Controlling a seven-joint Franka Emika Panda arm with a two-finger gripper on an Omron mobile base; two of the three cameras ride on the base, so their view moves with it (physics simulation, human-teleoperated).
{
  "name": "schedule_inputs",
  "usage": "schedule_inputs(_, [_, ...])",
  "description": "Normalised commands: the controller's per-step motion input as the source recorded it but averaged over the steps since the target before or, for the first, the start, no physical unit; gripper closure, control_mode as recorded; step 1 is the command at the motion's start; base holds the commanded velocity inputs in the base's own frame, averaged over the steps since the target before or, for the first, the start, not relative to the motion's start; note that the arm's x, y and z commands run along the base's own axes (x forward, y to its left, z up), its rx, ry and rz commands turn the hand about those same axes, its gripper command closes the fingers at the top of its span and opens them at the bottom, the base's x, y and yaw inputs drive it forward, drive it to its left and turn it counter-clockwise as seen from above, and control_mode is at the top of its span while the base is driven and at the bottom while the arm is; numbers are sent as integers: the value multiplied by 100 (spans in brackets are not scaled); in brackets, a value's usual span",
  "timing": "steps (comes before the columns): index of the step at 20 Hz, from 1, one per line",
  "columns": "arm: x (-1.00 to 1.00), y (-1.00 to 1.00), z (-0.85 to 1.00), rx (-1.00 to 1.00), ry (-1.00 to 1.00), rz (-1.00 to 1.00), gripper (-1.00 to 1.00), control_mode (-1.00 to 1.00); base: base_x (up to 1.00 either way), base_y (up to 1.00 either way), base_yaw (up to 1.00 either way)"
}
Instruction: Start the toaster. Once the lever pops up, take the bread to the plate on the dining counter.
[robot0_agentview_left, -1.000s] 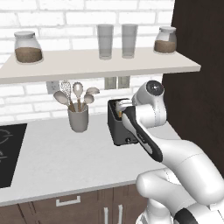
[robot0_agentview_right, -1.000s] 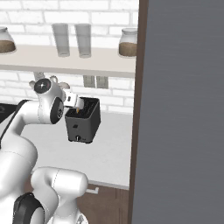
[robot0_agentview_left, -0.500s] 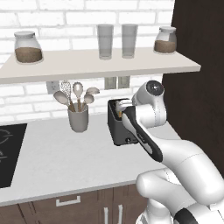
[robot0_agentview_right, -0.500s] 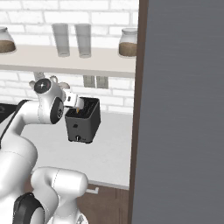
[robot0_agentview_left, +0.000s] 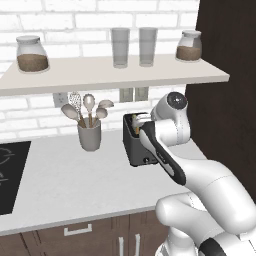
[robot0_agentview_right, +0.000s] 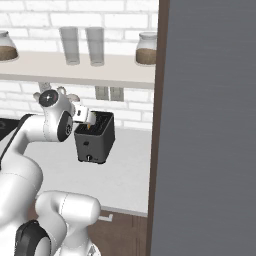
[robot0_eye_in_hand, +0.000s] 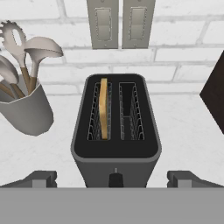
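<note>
The dark toaster (robot0_eye_in_hand: 116, 155) stands on the white worktop against the brick wall, also seen in the base views as toaster (robot0_agentview_left: 136, 147) and toaster (robot0_agentview_right: 96, 142). One slice of bread (robot0_eye_in_hand: 103, 109) sits upright in its left slot, its golden crust up; the right slot holds nothing. The small dark lever (robot0_eye_in_hand: 115, 179) is on the front face, near the bottom. My gripper (robot0_eye_in_hand: 113, 180) hovers just above the toaster's front edge, open, fingertips (robot0_eye_in_hand: 40, 178) wide on either side and touching nothing. From the side, the gripper (robot0_agentview_left: 139, 122) hangs over the toaster top. The plate and dining counter are out of view.
A grey crock of utensils (robot0_eye_in_hand: 27, 109) stands left of the toaster. Two wall switches (robot0_eye_in_hand: 120, 22) are behind it. A shelf (robot0_agentview_left: 115, 75) with jars and glasses hangs overhead. A black cooktop (robot0_agentview_left: 10, 175) lies far left; a dark tall cabinet (robot0_agentview_right: 210, 125) rises on the right.
</note>
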Motion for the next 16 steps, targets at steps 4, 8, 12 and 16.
schedule_inputs(4, [0,0,0,0,0,0,-100,-100,0,0,0])
schedule_inputs(8, [0,0,0,0,0,0,-100,-100,0,0,0])
schedule_inputs(12, [0,0,0,0,0,0,-100,-100,0,0,0])
schedule_inputs(16, [0,0,0,0,0,0,-100,-100,0,0,0])
